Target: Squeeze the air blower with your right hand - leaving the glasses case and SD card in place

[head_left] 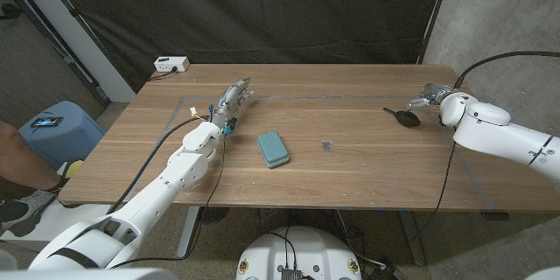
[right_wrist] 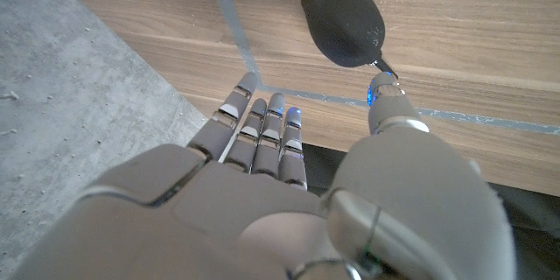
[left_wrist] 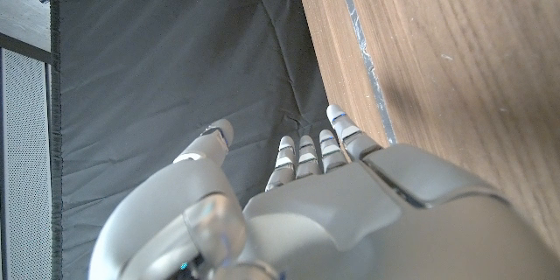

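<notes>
One air blower (head_left: pixel 406 118) lies on the wooden table (head_left: pixel 350 175) at its far right, a black bulb with a thin nozzle pointing left. The right hand (head_left: pixel 435 98) is just beside it on the right, with its fingers hard to separate in the head view. In the right wrist view the same right hand (right_wrist: pixel 289 184) holds nothing: its fingers (right_wrist: pixel 262 127) are extended side by side, the thumb stands apart, and the thumb tip is close to the nozzle end of the air blower (right_wrist: pixel 343 22); actual contact cannot be made out.

One glasses case (head_left: pixel 273 149), teal and oblong, lies near the table's middle. One SD card (head_left: pixel 326 146), a small dark speck too small to read, lies to its right.

The left hand (head_left: pixel 231 101) is at the far left of the table, fingers extended and spread narrowly, empty; the left wrist view shows this left hand (left_wrist: pixel 332 201) beside the table edge against a black curtain (left_wrist: pixel 157 70).

One white power strip (head_left: pixel 171 65) sits on the far left corner. A person's leg (head_left: pixel 22 162) is cut off at the left edge.
</notes>
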Controlling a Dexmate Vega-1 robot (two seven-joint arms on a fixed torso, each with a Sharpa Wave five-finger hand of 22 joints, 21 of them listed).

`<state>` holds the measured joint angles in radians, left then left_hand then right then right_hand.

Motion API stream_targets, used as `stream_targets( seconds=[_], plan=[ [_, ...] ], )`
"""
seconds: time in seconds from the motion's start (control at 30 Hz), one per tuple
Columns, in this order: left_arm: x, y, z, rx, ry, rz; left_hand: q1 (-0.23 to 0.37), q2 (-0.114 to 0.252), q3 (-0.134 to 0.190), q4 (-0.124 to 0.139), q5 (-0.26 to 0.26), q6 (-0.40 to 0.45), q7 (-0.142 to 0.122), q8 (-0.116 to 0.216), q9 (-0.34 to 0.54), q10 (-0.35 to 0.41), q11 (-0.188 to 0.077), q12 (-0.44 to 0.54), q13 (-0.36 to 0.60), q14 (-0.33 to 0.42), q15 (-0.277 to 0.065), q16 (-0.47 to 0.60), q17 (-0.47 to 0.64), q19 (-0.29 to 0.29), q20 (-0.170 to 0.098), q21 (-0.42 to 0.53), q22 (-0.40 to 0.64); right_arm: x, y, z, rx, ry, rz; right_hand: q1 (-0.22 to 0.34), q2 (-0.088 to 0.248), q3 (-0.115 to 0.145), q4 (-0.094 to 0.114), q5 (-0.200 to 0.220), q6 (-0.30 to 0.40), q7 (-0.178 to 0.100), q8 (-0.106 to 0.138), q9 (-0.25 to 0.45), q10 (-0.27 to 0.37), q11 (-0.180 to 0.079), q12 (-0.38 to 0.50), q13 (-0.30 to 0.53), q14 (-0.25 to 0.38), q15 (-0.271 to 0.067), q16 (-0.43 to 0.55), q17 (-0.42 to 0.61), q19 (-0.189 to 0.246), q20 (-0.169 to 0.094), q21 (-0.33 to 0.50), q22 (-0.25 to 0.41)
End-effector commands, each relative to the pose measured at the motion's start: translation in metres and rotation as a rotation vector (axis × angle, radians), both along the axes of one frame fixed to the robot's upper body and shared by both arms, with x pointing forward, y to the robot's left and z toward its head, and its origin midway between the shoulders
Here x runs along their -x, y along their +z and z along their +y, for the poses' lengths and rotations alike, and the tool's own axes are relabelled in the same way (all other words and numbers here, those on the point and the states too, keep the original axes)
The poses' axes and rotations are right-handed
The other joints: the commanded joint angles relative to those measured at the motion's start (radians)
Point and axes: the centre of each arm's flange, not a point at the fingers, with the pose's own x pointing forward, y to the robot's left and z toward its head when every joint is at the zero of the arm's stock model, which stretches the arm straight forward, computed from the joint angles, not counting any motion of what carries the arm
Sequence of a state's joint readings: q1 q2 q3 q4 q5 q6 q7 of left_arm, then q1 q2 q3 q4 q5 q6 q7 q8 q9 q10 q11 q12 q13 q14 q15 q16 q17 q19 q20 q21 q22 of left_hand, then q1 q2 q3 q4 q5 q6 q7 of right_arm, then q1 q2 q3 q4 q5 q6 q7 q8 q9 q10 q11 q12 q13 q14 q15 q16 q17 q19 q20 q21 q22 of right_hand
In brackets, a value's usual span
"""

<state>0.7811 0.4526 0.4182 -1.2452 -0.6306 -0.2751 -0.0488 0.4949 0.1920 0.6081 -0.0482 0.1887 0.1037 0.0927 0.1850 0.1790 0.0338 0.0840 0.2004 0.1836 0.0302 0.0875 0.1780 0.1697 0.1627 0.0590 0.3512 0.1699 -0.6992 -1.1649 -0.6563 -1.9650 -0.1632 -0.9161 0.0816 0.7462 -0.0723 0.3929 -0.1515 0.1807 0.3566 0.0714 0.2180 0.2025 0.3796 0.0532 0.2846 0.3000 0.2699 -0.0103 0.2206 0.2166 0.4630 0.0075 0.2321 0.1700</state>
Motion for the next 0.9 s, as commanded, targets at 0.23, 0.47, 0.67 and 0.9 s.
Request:
stream_targets(
  seconds=[0.23, 0.47, 0.67, 0.9],
  plan=[
    [0.0, -0.002, -0.001, 0.007, -0.004, 0.002, 0.014, 0.0, -0.001, -0.004, 0.006, 0.009, -0.002, 0.003, 0.004, 0.003, 0.005, 0.002, 0.004, 0.005, 0.01, 0.007, 0.004, 0.01, -0.001, -0.005, 0.004, -0.006, 0.001, 0.01, -0.01, -0.014, 0.078, -0.007, -0.012, -0.009, 0.001, 0.006, -0.003, -0.002, 0.0, 0.002, -0.004, -0.002, -0.004, 0.006, -0.006, 0.001, -0.003, 0.004, -0.01, 0.003, -0.006, 0.004],
    [0.001, -0.005, -0.001, 0.011, -0.007, 0.002, 0.014, 0.0, -0.001, -0.004, 0.006, 0.008, -0.001, 0.003, 0.004, 0.005, 0.006, 0.003, 0.004, 0.004, 0.01, 0.007, 0.004, 0.01, -0.001, -0.008, 0.004, -0.005, 0.005, 0.02, -0.019, -0.01, 0.079, -0.008, -0.012, -0.011, 0.002, 0.007, -0.001, -0.001, 0.0, 0.002, -0.003, -0.001, -0.004, 0.008, -0.004, 0.004, -0.001, 0.005, -0.012, 0.007, -0.009, 0.005],
    [0.002, -0.007, -0.002, 0.016, -0.011, 0.0, 0.015, 0.0, -0.002, -0.004, 0.006, 0.008, -0.001, 0.002, 0.004, 0.004, 0.004, 0.002, 0.004, 0.004, 0.009, 0.007, 0.004, 0.011, -0.001, -0.01, 0.004, -0.007, 0.004, 0.026, -0.01, -0.002, 0.086, -0.008, -0.012, -0.013, 0.002, 0.008, 0.001, 0.0, 0.001, 0.002, 0.0, 0.001, -0.002, 0.01, -0.003, 0.004, 0.0, 0.006, -0.012, 0.008, -0.011, 0.005],
    [0.004, -0.009, -0.001, 0.019, -0.008, 0.004, 0.015, 0.001, -0.002, -0.003, 0.006, 0.008, -0.001, 0.002, 0.004, 0.004, 0.005, 0.002, 0.005, 0.004, 0.01, 0.007, 0.004, 0.012, -0.001, -0.012, 0.004, -0.007, 0.001, 0.03, -0.009, -0.002, 0.103, -0.006, -0.012, -0.014, 0.002, 0.009, 0.005, 0.001, 0.002, 0.002, 0.003, 0.002, -0.001, 0.012, 0.0, 0.002, 0.003, 0.007, -0.011, 0.009, -0.012, 0.005]
  ],
)
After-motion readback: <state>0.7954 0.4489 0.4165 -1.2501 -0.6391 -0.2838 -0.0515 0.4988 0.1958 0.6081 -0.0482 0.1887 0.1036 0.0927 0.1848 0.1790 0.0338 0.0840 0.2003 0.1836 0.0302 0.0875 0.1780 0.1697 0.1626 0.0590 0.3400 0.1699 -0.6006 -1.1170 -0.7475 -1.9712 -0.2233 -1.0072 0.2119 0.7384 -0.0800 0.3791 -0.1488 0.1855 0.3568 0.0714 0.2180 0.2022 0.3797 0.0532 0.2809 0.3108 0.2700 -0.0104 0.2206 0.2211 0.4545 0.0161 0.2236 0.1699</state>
